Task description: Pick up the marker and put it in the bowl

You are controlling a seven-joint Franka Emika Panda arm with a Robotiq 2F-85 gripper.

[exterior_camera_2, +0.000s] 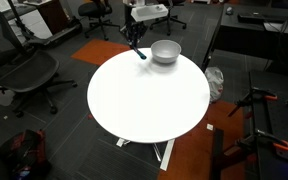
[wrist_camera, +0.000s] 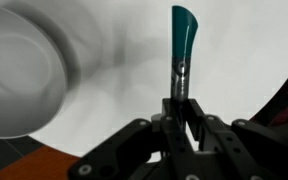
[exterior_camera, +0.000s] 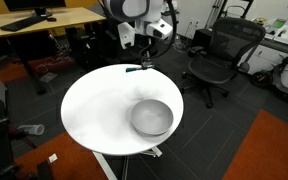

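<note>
My gripper is shut on the marker, a thin teal stick with a dark lower part that runs up out of the jaws in the wrist view. In both exterior views the gripper hangs over the far edge of the round white table, with the teal marker at its tip well above the tabletop. The grey metallic bowl stands on the table apart from the gripper and looks empty.
Black office chairs stand around the table. A wooden desk with a keyboard is at the back. Orange carpet patches lie on the dark floor. The table edge is close to the gripper.
</note>
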